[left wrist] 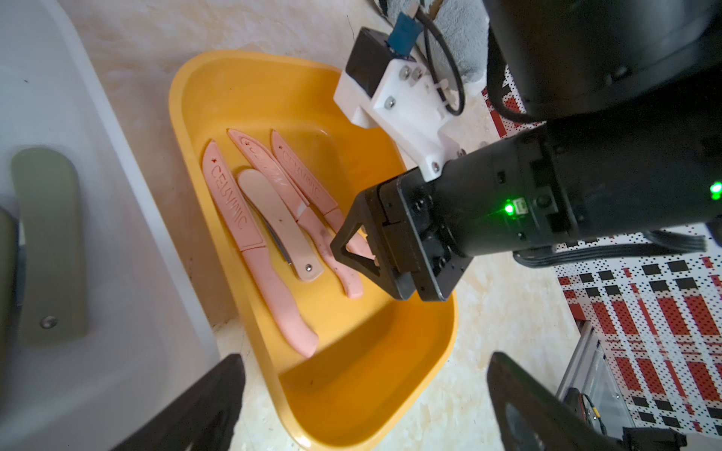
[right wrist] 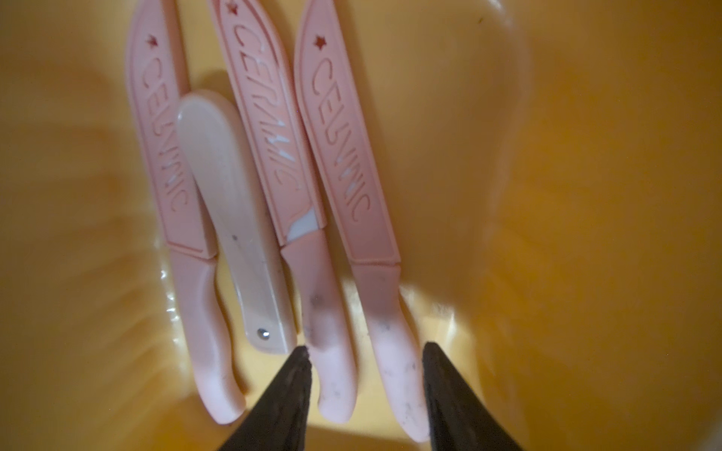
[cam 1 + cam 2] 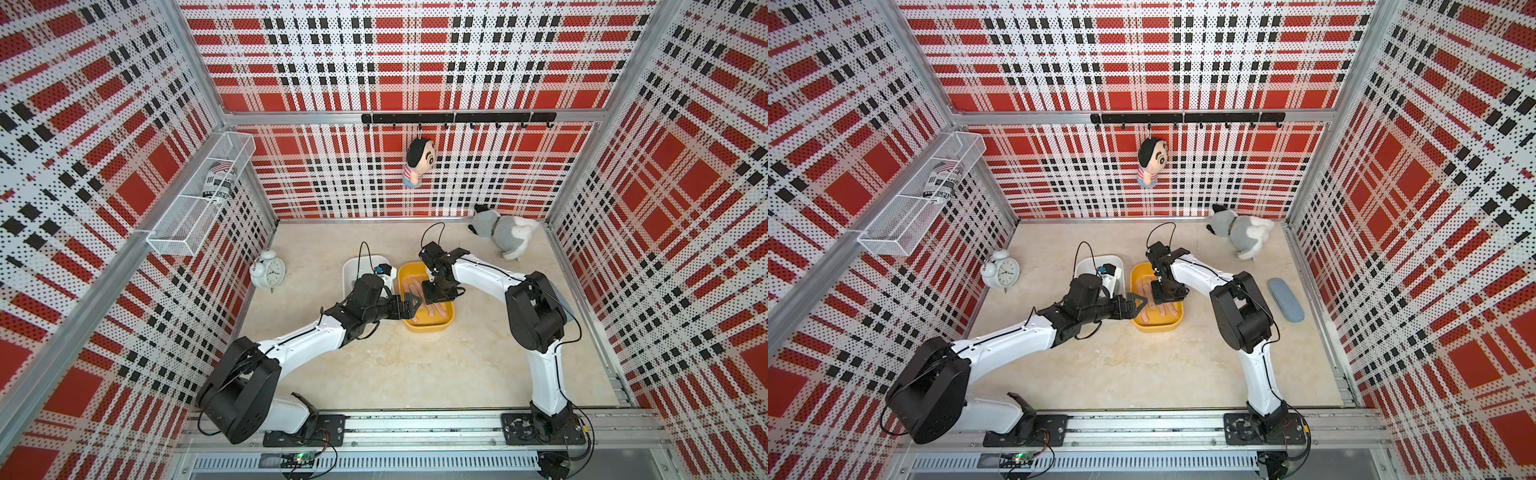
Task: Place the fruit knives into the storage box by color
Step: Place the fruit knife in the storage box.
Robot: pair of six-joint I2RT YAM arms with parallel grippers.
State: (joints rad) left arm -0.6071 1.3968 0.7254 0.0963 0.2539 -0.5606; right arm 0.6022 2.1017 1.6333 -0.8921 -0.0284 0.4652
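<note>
Both arms rise from a rail along the near edge of the tabletop [image 3: 415, 374] and reach inward toward its middle. The left end effector [image 3: 409, 304] hangs over the left side of the yellow storage box [image 3: 424, 329]. Its jaws are spread wide with nothing between them, and in the left wrist view its two dark fingers [image 1: 203, 406] stand well apart. The yellow storage box sits about mid-tabletop. On its floor lie four pink fruit knives [image 1: 230, 207] side by side, lengthwise along the box. Three are salmon, in sheaths lettered CERAMIC, and between two of them is a paler folding knife [image 1: 275, 222] with a rivet at its end. The right end effector [image 2: 367, 355] points down into the box over the handle ends of the knives. Its jaws stand apart and grip nothing. In the right wrist view the handles of two sheathed knives show between the two dark fingertips [image 2: 291, 375]; whether the tips touch them I cannot tell. Just beside the yellow box, on its left, is the white storage box [image 3: 353, 266], largely covered by the left arm in both top views. The left wrist view shows sage green fruit knives [image 1: 49, 242] lying in it, at least two. A blue-grey case [image 3: 1285, 299] lies by the tabletop's right edge. Near the left edge stands a white alarm clock [image 3: 269, 272]. A plush dog [image 3: 505, 235] lies at the far right corner, and a doll [image 3: 419, 162] hangs on the back wall
</note>
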